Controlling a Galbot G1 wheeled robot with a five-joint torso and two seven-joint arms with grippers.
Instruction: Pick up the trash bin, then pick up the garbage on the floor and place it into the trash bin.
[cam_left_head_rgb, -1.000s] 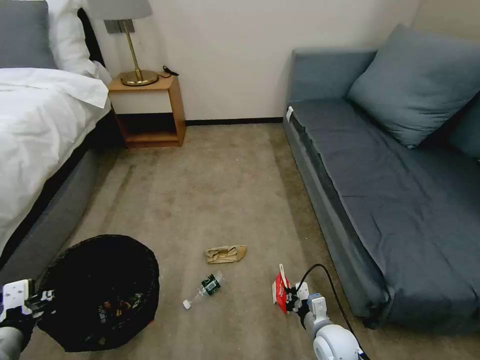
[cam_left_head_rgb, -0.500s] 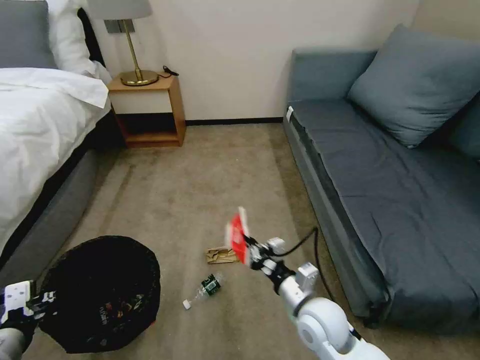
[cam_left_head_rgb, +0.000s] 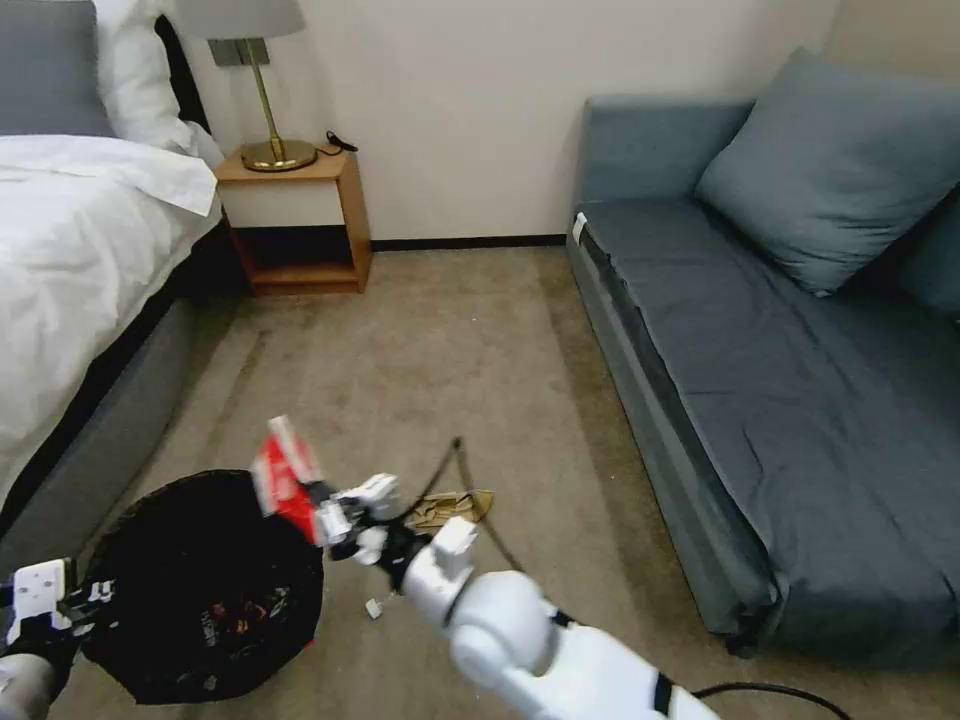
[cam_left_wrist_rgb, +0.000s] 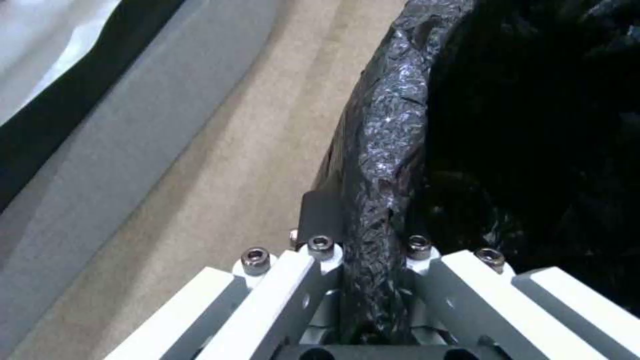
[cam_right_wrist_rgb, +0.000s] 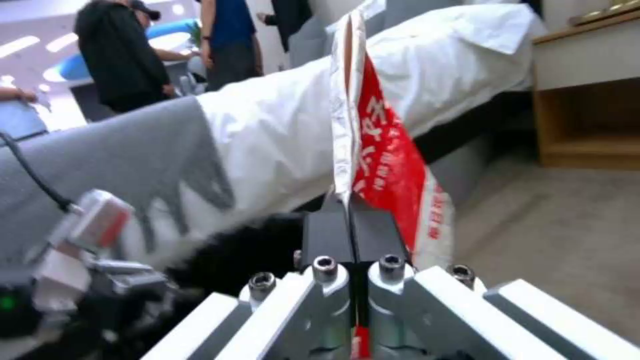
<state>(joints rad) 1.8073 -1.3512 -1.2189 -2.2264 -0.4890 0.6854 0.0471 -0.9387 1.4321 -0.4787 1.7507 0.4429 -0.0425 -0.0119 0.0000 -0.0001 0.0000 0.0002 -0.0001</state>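
Red-white packet (cam_left_head_rgb: 283, 478): pinched by one edge in the right gripper (cam_left_head_rgb: 318, 512), standing upright above the far rim of the trash bin (cam_left_head_rgb: 200, 585). In the right wrist view the two black pads (cam_right_wrist_rgb: 327, 235) are pressed together with the packet (cam_right_wrist_rgb: 387, 165) rising out of them, so the jaws are clamped on it.

Trash bin: sits at roughly 8 o'clock in the head view, black liner glossy and crinkled, some litter visible in its bottom. The left gripper (cam_left_head_rgb: 75, 602) is at the bin's 9 o'clock edge; the left wrist view shows the bagged rim (cam_left_wrist_rgb: 383, 165) running between the left gripper's fingers (cam_left_wrist_rgb: 321, 220), closed on it.

Floor: crumpled brown paper (cam_left_head_rgb: 455, 506) lies at 3 o'clock from the bin, partly behind the right arm and its cable. The white cap (cam_left_head_rgb: 373, 607) of the plastic bottle peeks out just beside the bin, the rest hidden by the arm.

Surroundings: bed (cam_left_head_rgb: 80, 250) at 10 o'clock, wooden nightstand (cam_left_head_rgb: 295, 215) with lamp at 11, grey sofa (cam_left_head_rgb: 780, 380) at 3.

We judge the step to be the drop of the packet. It hangs over the rim, not the middle, so we would carry it a little further inward before parting the jaws; paper and bottle remain.
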